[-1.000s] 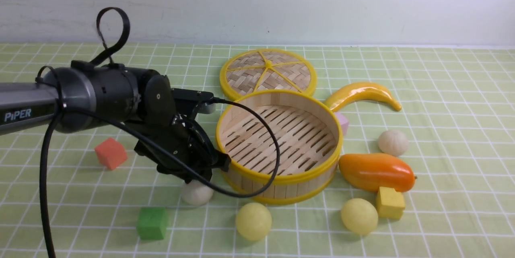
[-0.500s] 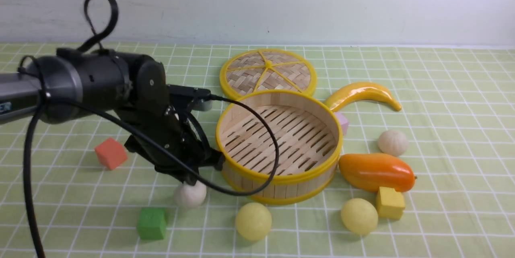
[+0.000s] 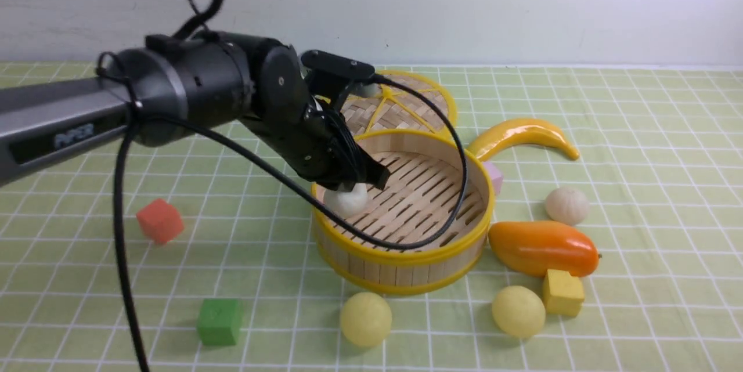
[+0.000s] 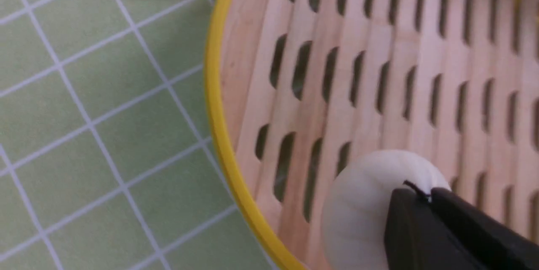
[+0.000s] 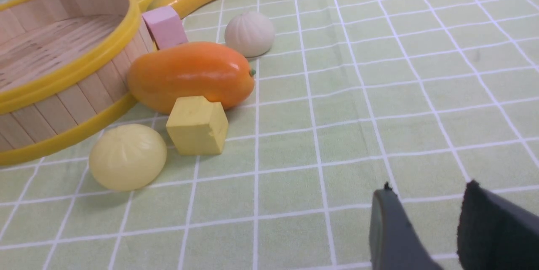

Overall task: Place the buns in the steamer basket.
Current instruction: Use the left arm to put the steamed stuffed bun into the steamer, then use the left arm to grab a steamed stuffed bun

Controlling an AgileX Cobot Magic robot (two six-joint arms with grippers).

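Left hand [image 3: 351, 186] pinches a pleated white bun [image 3: 346, 201] at centre frame, just inside the steamer basket [image 3: 406, 257] at its left rim; right hand [image 5: 428, 186], lower right in its wrist view, stands spread, empty

The left arm [image 3: 191, 87] covered the left part of the lid [image 3: 395, 119] and the top of the white bun [image 3: 347, 201]. The basket [image 3: 406, 270] hid most of the pink cube [image 3: 494, 177]. The right gripper [image 5: 429, 190] ran off the frame edge; the arm's lettering [image 3: 72, 137] was blurred.
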